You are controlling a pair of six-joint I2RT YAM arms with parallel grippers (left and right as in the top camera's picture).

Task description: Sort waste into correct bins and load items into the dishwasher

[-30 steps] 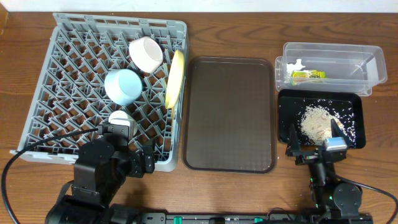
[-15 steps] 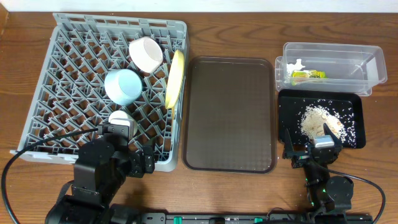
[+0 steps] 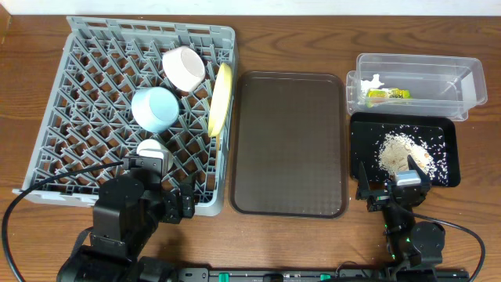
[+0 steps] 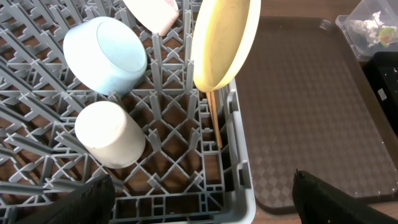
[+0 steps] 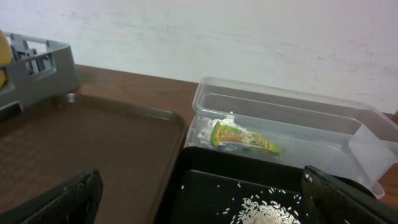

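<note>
So, your snack wrapper (image 3: 386,94) and tissue (image 3: 374,81) lie in the clear tub (image 3: 462,78), rice (image 3: 398,150) in the black tray (image 3: 446,129) just beside it, plate (image 3: 221,98), blue bowl (image 3: 154,108), white bowl (image 3: 183,68), cup (image 3: 153,150) and chopsticks (image 4: 214,118) in the grey rack (image 3: 78,117), brown tray (image 3: 290,141) between, left gripper (image 4: 202,202) and right gripper (image 5: 202,205) both spread wide, holding nothing.

Dark wooden table (image 3: 290,35), pale, seemingly plain wall (image 5: 249,37) behind it, soft even light

A test bench staged as a canteen dish station: wooden table (image 3: 297,31), bare white wall (image 5: 186,31) behind, grey dish rack (image 3: 149,24) left, brown serving tray (image 3: 290,141) centre.
</note>
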